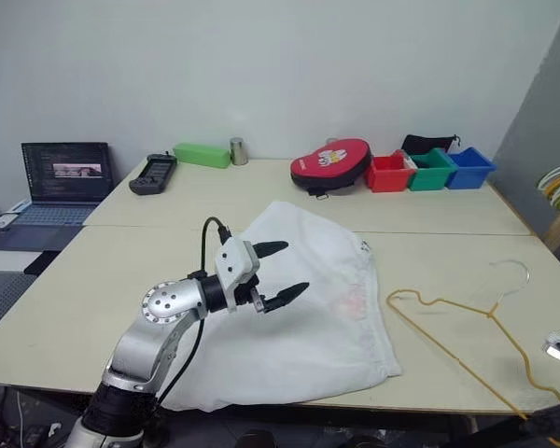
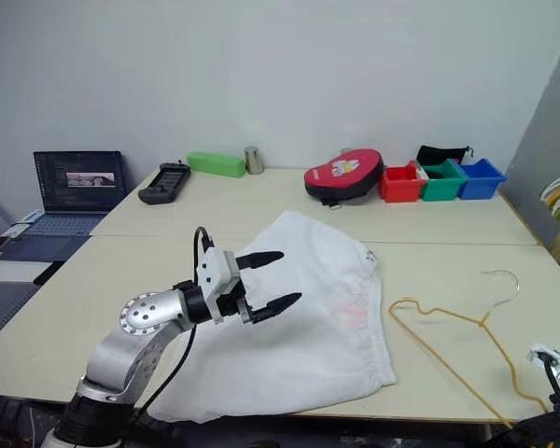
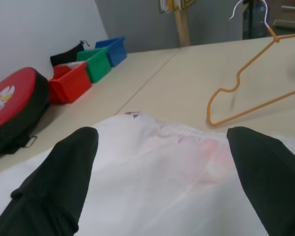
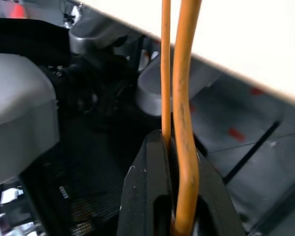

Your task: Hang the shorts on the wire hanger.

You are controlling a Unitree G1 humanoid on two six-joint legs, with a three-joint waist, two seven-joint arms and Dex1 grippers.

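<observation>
Nearest, at the surface's front edge to the robot's right of the shorts (image 1: 299,308), the right hand (image 4: 173,223) is clenched on the wire hanger (image 1: 467,322), two strands of its yellow-tan wire pinched between the black fingers. That hanger is a thin triangle held a little above the pale surface (image 1: 168,252), its pinched corner reaching out past the front edge. Its long lower bar runs from that front corner back toward the shorts, and its silvery hook (image 1: 513,273) points away toward the far right.

Just left of the hanger lie the shorts, a broad sheet of thin white fabric with a faint pink print, spread flat and much wider than the wire frame. Their gathered waistband edge faces the hanger and stops close beside its rounded shoulder; from these pictures I cannot tell whether they touch.

Above the near left part of the shorts hangs the left hand (image 1: 275,273), released, its two tapered black fingers spread wide and pointing across the cloth toward the hanger. It is clearly the nearer one to the fabric, so it looks best placed to lift the waistband.

Beyond the shorts, along the far wall, sit a red rounded case (image 1: 331,165) and red, green and blue plastic bins (image 1: 432,170).
</observation>
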